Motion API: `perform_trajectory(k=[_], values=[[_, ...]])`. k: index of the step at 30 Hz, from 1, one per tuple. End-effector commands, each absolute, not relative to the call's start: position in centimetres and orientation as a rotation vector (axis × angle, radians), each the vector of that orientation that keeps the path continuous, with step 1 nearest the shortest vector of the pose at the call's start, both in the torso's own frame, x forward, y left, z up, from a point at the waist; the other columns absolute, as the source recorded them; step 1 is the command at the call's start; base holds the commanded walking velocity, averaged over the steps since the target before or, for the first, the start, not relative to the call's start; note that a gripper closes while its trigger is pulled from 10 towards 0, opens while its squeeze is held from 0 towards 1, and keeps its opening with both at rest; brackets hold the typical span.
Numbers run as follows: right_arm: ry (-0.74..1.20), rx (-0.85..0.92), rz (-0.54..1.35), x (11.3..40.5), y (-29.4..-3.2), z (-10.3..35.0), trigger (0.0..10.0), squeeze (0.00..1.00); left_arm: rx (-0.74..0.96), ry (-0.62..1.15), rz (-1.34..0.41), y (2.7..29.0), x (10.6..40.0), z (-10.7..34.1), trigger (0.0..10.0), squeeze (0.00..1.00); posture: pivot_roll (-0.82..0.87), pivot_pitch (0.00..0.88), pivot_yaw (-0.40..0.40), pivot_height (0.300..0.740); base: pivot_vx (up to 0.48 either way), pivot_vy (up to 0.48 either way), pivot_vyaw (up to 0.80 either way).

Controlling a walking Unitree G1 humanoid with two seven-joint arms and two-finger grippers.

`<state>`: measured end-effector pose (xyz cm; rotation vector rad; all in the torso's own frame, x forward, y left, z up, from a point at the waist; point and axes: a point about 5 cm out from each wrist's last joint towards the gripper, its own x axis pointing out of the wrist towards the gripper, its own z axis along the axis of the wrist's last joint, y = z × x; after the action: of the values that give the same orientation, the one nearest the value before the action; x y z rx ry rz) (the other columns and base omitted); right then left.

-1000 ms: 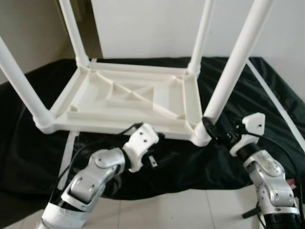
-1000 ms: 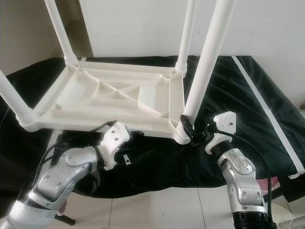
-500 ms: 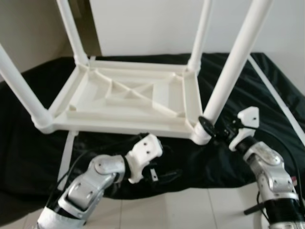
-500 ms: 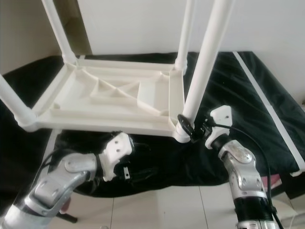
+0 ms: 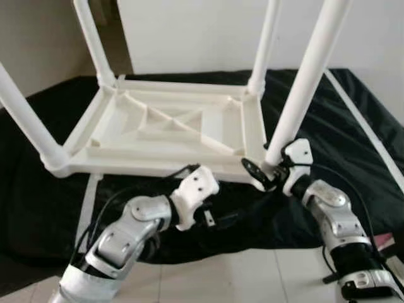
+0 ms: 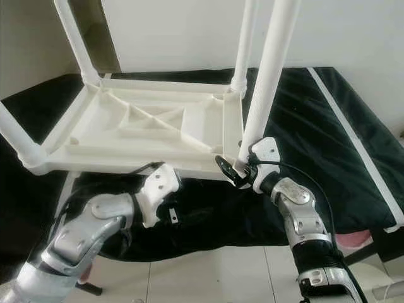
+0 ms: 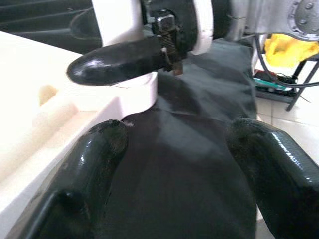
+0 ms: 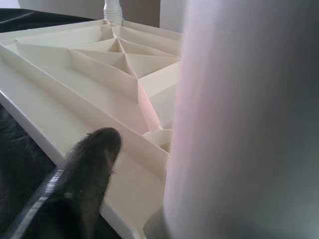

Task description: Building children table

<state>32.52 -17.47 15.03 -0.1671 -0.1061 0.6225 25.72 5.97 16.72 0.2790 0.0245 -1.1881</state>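
White children's table [image 5: 170,129] sits upside down on a black cloth [image 5: 328,120], four legs pointing up. My right gripper [image 5: 268,173] is at the near right corner, at the base of the near right leg [image 5: 303,82]; one finger [image 8: 87,164] is held above the table's ribbed underside, and I can't tell if it's clamping the leg. My left gripper [image 7: 174,164] has its fingers spread apart, empty, over the cloth just beside the table's front edge.
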Motion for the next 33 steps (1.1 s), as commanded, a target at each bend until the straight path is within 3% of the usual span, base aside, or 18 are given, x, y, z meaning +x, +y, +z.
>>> perform_trajectory(k=[1, 2, 3, 12, 13, 15, 16, 20, 21, 30, 33], values=[[-0.094, -0.202, 0.671, 32.7, -17.1, 14.8, 1.2, 0.00, 0.295, 0.016, -1.133, 6.2, 26.3, 16.7, 10.0, 0.00, 0.00, 0.056, -0.017, 0.740, 0.000, 0.000, 0.00], [-0.094, -0.202, 0.671, 32.7, -17.1, 14.8, 1.2, 0.00, 0.295, 0.016, -1.133, 6.2, 26.3, 16.7, 10.0, 0.00, 0.00, 0.056, -0.017, 0.740, 0.000, 0.000, 0.00], [-0.093, -0.206, 0.676, 32.8, -17.1, 14.7, 0.0, 0.00, 0.297, 0.015, -1.130, 6.2, 26.3, 16.6, 10.0, 0.00, 0.00, 0.053, -0.020, 0.740, 0.000, 0.000, 0.00], [-0.046, -0.165, 0.663, 32.2, -17.7, 13.2, 0.0, 0.00, 0.288, 0.016, -1.124, 6.0, 26.0, 16.4, 10.0, 0.00, 0.00, 0.055, -0.034, 0.740, 0.000, 0.000, 0.00], [-0.038, -0.142, 0.631, 31.9, -17.8, 12.8, 4.5, 0.00, 0.276, 0.014, -1.125, 6.0, 25.9, 16.4, 10.0, 0.00, 0.00, 0.060, -0.036, 0.740, 0.000, 0.000, 0.00], [-0.038, -0.142, 0.631, 31.9, -17.8, 12.8, 4.5, 0.00, 0.276, 0.014, -1.125, 6.0, 25.9, 16.4, 10.0, 0.00, 0.00, 0.060, -0.036, 0.740, 0.000, 0.000, 0.00], [-0.034, -0.129, 0.620, 31.8, -17.8, 12.7, 10.0, 0.00, 0.274, 0.015, -1.125, 6.0, 25.9, 16.4, 10.0, 0.00, 0.00, 0.054, -0.033, 0.740, 0.000, 0.000, 0.00], [-0.043, -0.116, 0.584, 31.4, -17.3, 12.7, 10.0, 0.00, 0.276, 0.017, -1.125, 5.9, 25.9, 16.2, 10.0, 0.00, 0.00, 0.055, -0.033, 0.740, 0.000, 0.000, 0.00], [-0.030, -0.129, 0.472, 31.4, -17.0, 12.5, 10.0, 0.00, 0.275, 0.016, -1.123, 5.8, 26.0, 16.3, 10.0, 0.00, -0.01, 0.060, -0.034, 0.740, 0.000, 0.000, 0.00], [0.037, -0.051, 0.179, 30.7, -15.6, 11.7, 10.0, 0.00, 0.244, 0.029, -1.086, 5.7, 26.0, 15.8, 10.0, 0.00, -0.02, 0.060, -0.032, 0.740, 0.000, 0.000, 0.00], [0.054, 0.007, -0.111, 29.9, -15.5, 11.1, 10.0, 0.00, 0.233, 0.029, -1.086, 5.4, 25.8, 15.7, 10.0, 0.00, -0.02, 0.061, -0.036, 0.740, 0.000, 0.000, 0.00]])
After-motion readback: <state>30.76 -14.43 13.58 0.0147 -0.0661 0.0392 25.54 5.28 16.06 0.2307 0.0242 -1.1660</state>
